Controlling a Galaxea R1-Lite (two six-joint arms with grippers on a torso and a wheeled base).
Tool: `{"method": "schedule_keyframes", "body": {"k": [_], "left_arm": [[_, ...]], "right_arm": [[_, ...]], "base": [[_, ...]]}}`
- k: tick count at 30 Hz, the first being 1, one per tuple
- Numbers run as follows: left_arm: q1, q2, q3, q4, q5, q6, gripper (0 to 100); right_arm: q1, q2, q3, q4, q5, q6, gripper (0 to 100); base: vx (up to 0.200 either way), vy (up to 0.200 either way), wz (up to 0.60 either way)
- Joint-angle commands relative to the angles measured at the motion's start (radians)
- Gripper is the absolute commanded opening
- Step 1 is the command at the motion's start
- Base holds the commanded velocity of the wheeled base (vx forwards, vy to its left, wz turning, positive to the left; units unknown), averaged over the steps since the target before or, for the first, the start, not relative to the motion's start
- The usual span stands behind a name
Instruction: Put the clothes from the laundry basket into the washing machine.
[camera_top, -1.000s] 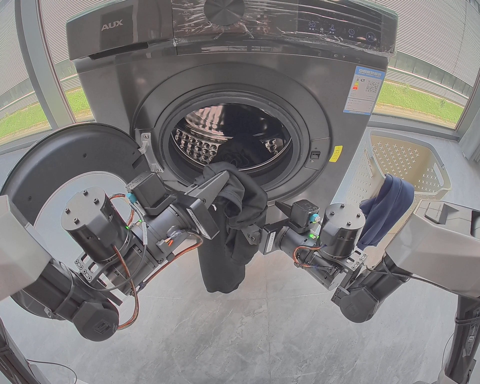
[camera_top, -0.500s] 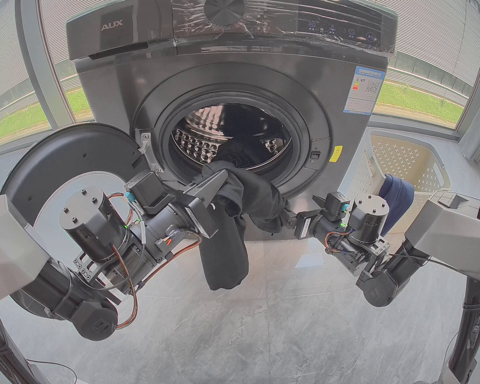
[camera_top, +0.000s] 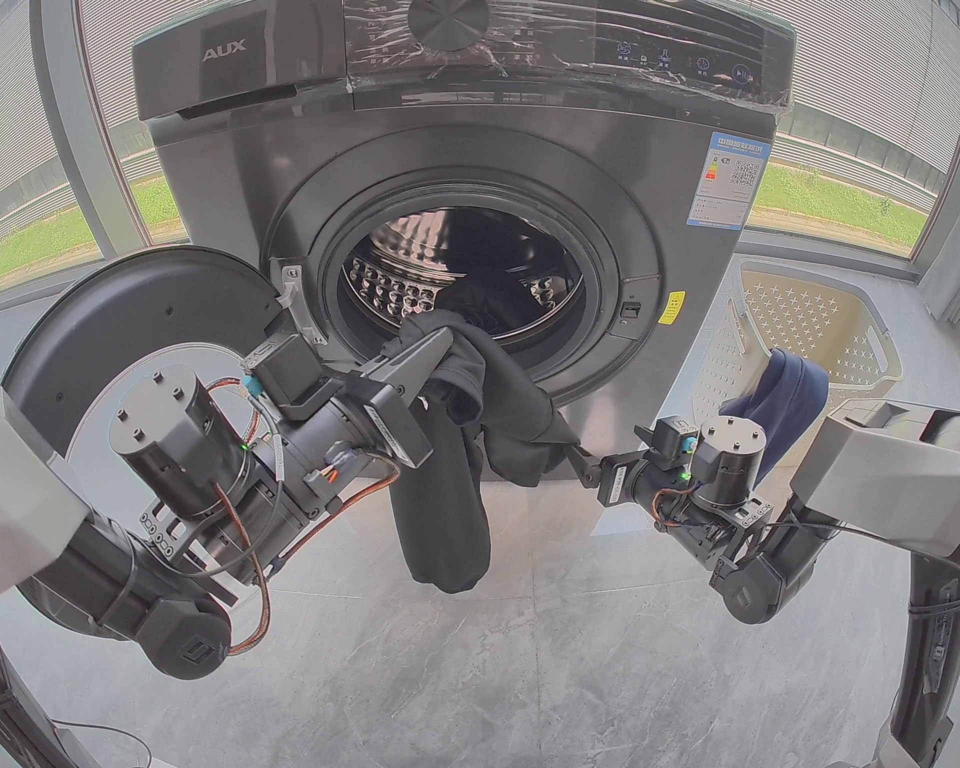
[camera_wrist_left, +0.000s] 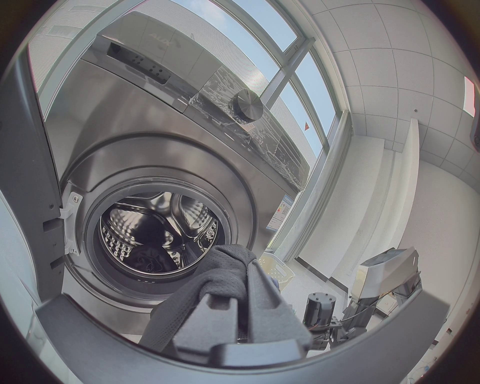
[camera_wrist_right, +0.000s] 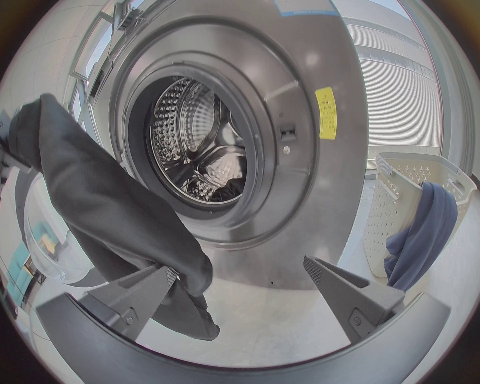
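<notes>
A black garment (camera_top: 455, 450) hangs from my left gripper (camera_top: 440, 345), which is shut on it just in front of the washing machine's open drum (camera_top: 460, 270). In the left wrist view the cloth (camera_wrist_left: 225, 270) bunches between the fingers of the left gripper (camera_wrist_left: 245, 320). One flap stretches right and down to my right gripper (camera_top: 578, 462). The right wrist view shows that gripper (camera_wrist_right: 240, 270) open, with the garment (camera_wrist_right: 115, 210) draped against one fingertip (camera_wrist_right: 167, 275). Dark clothing (camera_top: 490, 300) lies inside the drum.
The round door (camera_top: 130, 310) stands swung open at the left, behind my left arm. A cream laundry basket (camera_top: 830, 320) stands right of the machine with a navy cloth (camera_top: 785, 400) hanging over its rim. Grey tiled floor lies below.
My right arm has drawn back to the right and lower, and a flap of the garment now stretches toward it. The left gripper has risen slightly toward the drum opening.
</notes>
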Motion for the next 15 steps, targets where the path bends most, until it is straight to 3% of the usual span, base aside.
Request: {"method": "schedule_keyframes", "body": {"k": [1, 15], "left_arm": [[0.001, -0.012, -0.006, 0.000, 0.000, -0.001, 0], [-0.005, -0.014, -0.003, 0.000, 0.002, -0.001, 0]], "right_arm": [[0.006, 0.055, -0.008, -0.001, -0.001, 0.001, 100], [0.036, 0.093, -0.079, 0.003, -0.010, 0.008, 100]], "base": [[0.000, 0.000, 0.00], [0.000, 0.000, 0.00]]}}
